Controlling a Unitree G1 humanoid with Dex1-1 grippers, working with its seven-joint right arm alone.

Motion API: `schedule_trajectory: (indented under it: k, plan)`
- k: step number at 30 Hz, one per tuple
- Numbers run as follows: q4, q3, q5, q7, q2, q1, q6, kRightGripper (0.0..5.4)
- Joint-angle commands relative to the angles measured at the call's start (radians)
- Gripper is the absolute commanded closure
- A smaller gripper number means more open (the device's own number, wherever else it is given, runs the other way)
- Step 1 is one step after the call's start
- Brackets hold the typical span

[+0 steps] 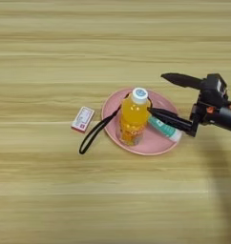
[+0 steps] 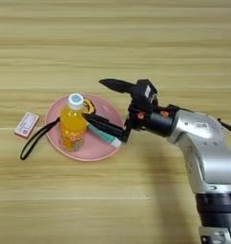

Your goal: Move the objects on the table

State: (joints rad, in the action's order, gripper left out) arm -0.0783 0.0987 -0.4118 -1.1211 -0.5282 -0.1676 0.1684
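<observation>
The gripper (image 2: 96,98) comes at the plate (image 2: 103,145) with fingers spread wide, seemingly to straddle the bottle (image 2: 73,125) standing there beside the tube (image 2: 104,134) and tape measure (image 2: 89,105), its strap (image 2: 36,138) trailing onto the table (image 2: 136,38).

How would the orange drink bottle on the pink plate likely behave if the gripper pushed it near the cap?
The bottle stands tall and narrow on the plate, so it probably tips. It looks nearly full, likely heavy. Fallen, its round body may roll.
</observation>
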Motion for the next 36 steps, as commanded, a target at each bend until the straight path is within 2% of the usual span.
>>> schedule_trajectory:
  k: [1,19,36]
  plan:
    - [-0.043,-0.006,0.008,0.042,-0.012,-0.042,-0.011,0.04]
    - [0.005,-0.084,0.057,0.092,0.048,-0.105,-0.031,0.04]
    - [-0.034,-0.089,0.045,0.107,0.061,-0.11,-0.006,1.98]
